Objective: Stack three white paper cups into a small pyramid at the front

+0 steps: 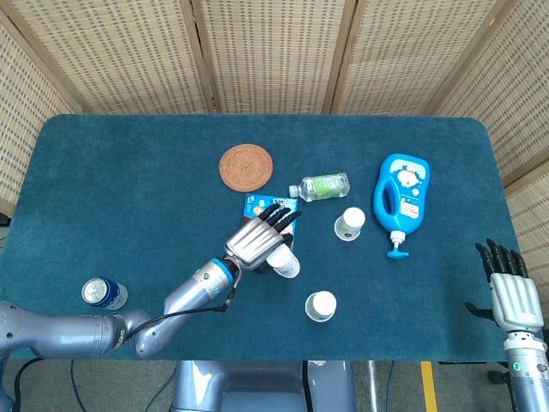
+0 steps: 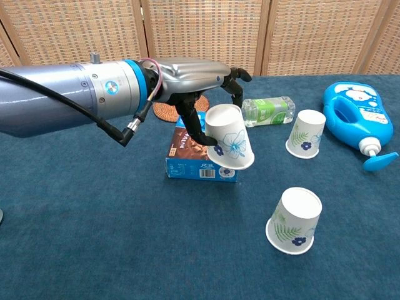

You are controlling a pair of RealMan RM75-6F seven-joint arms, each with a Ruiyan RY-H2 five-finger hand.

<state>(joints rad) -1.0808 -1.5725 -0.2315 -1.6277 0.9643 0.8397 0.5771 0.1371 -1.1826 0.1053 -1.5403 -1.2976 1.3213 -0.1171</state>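
Observation:
My left hand [image 1: 257,242] [image 2: 200,81] holds a white paper cup [image 2: 229,138] [image 1: 284,262] with a blue flower, upside down and tilted, in the air over the cookie box [image 2: 200,156]. A second cup [image 2: 294,220] [image 1: 322,305] stands upside down near the table's front. A third cup [image 2: 305,133] [image 1: 349,223] stands upside down further back, to the right. My right hand [image 1: 509,290] hangs open by the table's right front corner, holding nothing.
A blue cookie box lies mid-table beneath the carried cup. Behind it are a round woven coaster [image 1: 245,166] and a lying water bottle [image 1: 321,186]. A blue detergent bottle [image 1: 401,195] lies at the right. A drink can [image 1: 103,293] stands at the front left.

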